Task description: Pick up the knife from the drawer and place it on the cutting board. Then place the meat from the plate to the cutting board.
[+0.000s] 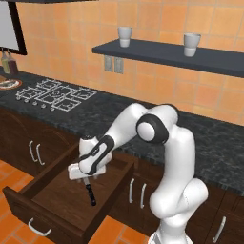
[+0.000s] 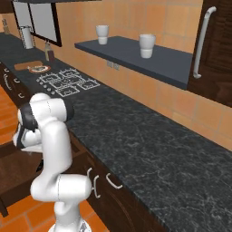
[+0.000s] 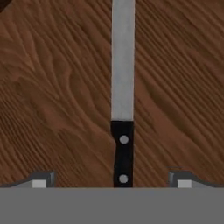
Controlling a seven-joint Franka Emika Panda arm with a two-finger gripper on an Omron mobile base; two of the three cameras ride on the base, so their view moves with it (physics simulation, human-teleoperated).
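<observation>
The drawer (image 1: 52,198) stands pulled out below the counter, showing its lighter brown inside. The knife (image 3: 123,94) lies flat on the drawer floor, blade pointing away from the hand, and its black handle (image 1: 90,193) sticks out beneath the hand. My gripper (image 3: 111,180) is open just above the handle, one fingertip on each side and neither touching it; it hangs inside the drawer (image 1: 85,180). Far off on the counter sit the cutting board (image 2: 25,65) and, beside it, the plate (image 2: 39,69) (image 1: 8,84). The meat is too small to make out.
A gas hob (image 1: 55,94) lies on the black counter between the drawer and the plate. A dark wall shelf (image 1: 171,56) carries two white cups (image 1: 125,35) above the counter. Cabinet doors with vertical silver handles (image 1: 137,193) flank the drawer.
</observation>
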